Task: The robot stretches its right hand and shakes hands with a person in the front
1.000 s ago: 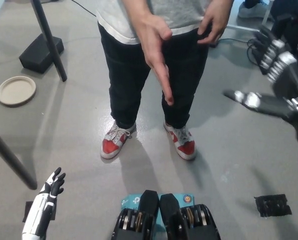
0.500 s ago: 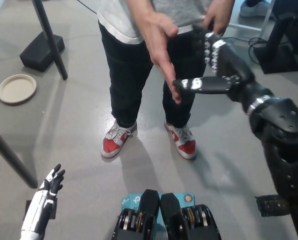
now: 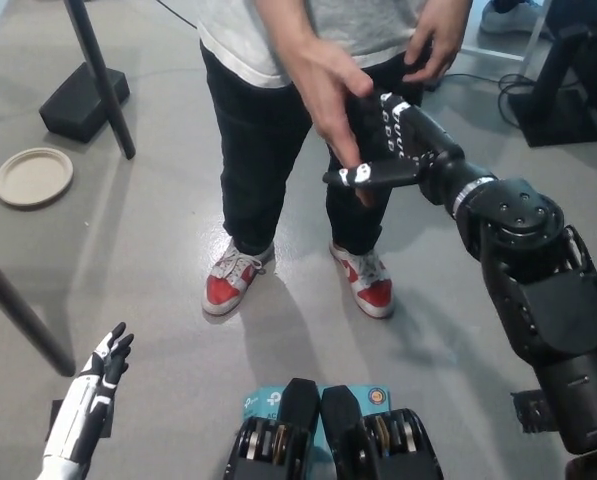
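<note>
Black right hand (image 3: 393, 150), fingers spread and gripping nothing, reaches the person's offered hand (image 3: 330, 92) in front, palms just meeting, so next comes closing gently, while the white left hand (image 3: 96, 385) rests low, fingers apart.

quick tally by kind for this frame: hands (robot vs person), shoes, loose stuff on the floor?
Robot hands: 2 (black right robot hand at the person's extended hand, white left robot hand resting at lower left)
Person's hands: 2 (second hand at the waist)
Shoes: 3 (one, other, part of another at the top right edge)
Plates: 1 (plate)
Black blocks: 1 (block)
Total: 9
</note>
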Controlling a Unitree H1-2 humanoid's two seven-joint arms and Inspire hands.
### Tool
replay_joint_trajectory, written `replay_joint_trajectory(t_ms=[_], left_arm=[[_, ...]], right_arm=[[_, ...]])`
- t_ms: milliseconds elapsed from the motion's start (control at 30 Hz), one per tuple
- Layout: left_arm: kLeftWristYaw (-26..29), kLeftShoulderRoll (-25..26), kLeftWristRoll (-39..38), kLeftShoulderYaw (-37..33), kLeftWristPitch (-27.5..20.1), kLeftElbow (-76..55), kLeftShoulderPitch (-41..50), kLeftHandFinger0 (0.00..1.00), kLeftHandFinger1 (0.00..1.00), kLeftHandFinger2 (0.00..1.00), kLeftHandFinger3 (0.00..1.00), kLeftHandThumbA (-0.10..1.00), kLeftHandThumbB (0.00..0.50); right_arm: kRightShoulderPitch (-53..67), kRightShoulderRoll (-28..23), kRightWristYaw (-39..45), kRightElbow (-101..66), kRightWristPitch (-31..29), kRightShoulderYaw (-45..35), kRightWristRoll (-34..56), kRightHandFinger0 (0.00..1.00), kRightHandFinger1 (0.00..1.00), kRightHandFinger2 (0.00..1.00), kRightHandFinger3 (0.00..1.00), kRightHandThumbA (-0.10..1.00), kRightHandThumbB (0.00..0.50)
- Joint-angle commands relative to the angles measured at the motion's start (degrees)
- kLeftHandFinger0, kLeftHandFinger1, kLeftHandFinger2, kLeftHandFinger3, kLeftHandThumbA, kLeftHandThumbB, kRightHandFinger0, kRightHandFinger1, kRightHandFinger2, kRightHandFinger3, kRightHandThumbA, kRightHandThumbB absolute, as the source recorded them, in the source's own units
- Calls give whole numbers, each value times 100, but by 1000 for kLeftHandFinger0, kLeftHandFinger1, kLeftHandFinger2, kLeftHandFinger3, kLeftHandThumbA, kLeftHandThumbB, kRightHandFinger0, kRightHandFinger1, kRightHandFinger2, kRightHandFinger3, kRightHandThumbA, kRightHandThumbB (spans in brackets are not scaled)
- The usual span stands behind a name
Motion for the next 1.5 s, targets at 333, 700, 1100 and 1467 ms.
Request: replay_joint_trajectory(t_ms=[333,700,1100,1467], left_arm=[[-94,65,13,20,-42,-187,-89,1000,1000,1000,1000,1000,74],[-135,61,-2,12,-54,-183,-110,1000,1000,1000,1000,1000,63],[-146,80,17,17,31,-202,-124,1000,1000,1000,1000,1000,79],[-168,103,7,18,46,-240,-128,1000,1000,1000,1000,1000,83]], right_arm=[[-1045,374,74,590,-387,38,-289,1000,1000,1000,1000,1000,366],[-1124,666,33,834,-276,27,-362,1000,1000,1000,1000,1000,345],[-952,819,-801,975,-687,-77,-949,1000,1000,1000,1000,-92,37],[-527,573,-608,-836,-332,-92,-1150,1000,1000,1000,1000,-31,35]])
